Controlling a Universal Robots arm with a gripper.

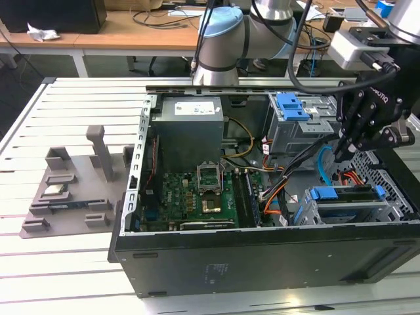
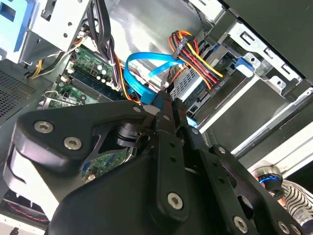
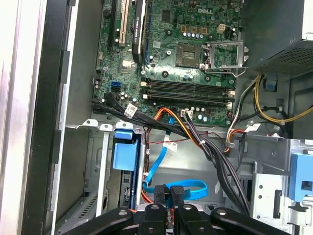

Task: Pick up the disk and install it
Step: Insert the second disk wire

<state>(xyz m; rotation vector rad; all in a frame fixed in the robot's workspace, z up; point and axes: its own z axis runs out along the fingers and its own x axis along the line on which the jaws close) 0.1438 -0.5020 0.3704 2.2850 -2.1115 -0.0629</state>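
The disk (image 1: 348, 199) is a silver drive in a blue bracket. It lies flat in the lower bay at the front corner of the open computer case (image 1: 197, 262), on the exterior view's right. In the first wrist view its blue bracket (image 3: 123, 152) sits in the bay beside the motherboard. My gripper (image 1: 339, 156) hangs inside the case just above and behind the disk, apart from it. Its black fingers (image 3: 162, 194) stand together, almost shut, with a blue flat cable most likely held between them. The cable (image 3: 188, 188) loops right past the fingertips (image 2: 165, 100).
Bundles of black, orange and red cables (image 1: 289, 177) cross the case between the motherboard (image 1: 197, 193) and the bay. A drive cage with a blue latch (image 1: 292, 105) stands behind the gripper. A grey fixture (image 1: 79, 184) lies on the slatted table at the exterior view's left.
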